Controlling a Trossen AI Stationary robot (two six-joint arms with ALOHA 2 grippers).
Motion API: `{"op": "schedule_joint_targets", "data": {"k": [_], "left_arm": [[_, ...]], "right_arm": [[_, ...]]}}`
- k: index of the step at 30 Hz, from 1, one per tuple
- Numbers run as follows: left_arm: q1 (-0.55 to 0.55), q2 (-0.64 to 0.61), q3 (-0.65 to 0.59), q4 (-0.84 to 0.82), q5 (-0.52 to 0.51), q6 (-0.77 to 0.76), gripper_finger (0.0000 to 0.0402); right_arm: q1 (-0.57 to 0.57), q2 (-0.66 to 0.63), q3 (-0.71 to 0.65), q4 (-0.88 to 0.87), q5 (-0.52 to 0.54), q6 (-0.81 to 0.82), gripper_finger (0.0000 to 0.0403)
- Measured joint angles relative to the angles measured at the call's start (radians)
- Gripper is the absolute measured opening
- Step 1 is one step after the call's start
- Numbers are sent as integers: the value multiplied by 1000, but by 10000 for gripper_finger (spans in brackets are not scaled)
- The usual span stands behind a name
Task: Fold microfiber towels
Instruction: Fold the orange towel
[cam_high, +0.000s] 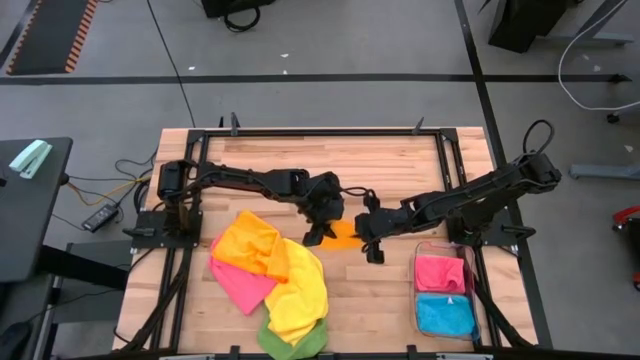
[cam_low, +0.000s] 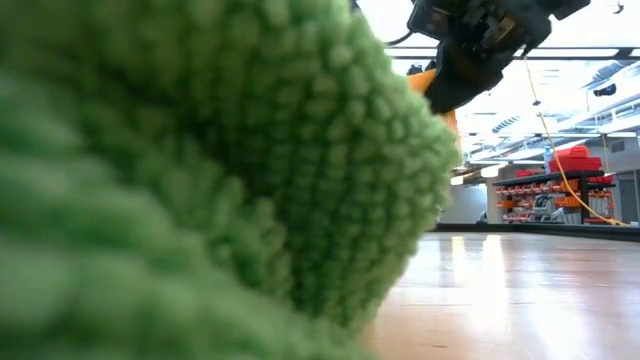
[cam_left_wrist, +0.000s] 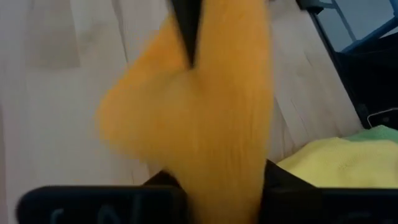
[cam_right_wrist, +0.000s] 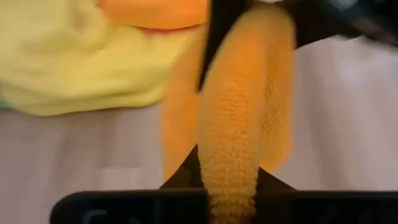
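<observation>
A green towel (cam_low: 190, 170) fills most of my low view, right against the lens; past it I see one gripper (cam_low: 470, 50) up high with a scrap of orange towel (cam_low: 425, 80) hanging from it, though I cannot tell whose.

From above, my left gripper (cam_high: 322, 225) and right gripper (cam_high: 370, 235) meet near the middle of the table (cam_high: 380, 165), the orange towel (cam_high: 345, 232) stretched between them. On the outer side of the left gripper lies the pile: a second orange towel (cam_high: 250, 245), a pink (cam_high: 240, 282), a yellow (cam_high: 298, 295) and the green one (cam_high: 290, 342). Beyond the right gripper the clear bin (cam_high: 444, 300) holds a pink towel (cam_high: 440, 272) and a blue one (cam_high: 445, 315).

In the left wrist view my fingers pinch orange cloth (cam_left_wrist: 205, 124). In the right wrist view the fingers are clamped tight on the same cloth (cam_right_wrist: 230, 124), the yellow towel (cam_right_wrist: 74, 56) just beyond.
</observation>
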Motion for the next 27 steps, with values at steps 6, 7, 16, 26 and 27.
{"op": "schedule_joint_targets", "data": {"k": [6, 7, 16, 26, 27], "left_arm": [[-52, 2, 0, -46, 30, -1, 132], [-67, 2, 0, -44, 42, -2, 134], [-171, 2, 0, -79, 50, 1, 93], [-174, 2, 0, -215, 214, 80, 52], [-174, 2, 0, -220, 215, 87, 48]], "right_arm": [[-3, 0, 0, -6, -216, 154, 23], [-2, 0, 0, -5, -250, 174, 23], [30, 0, 0, 26, -395, 385, 23], [126, 1, 0, 135, -473, 547, 23], [130, 8, 0, 134, -468, 551, 23]]}}
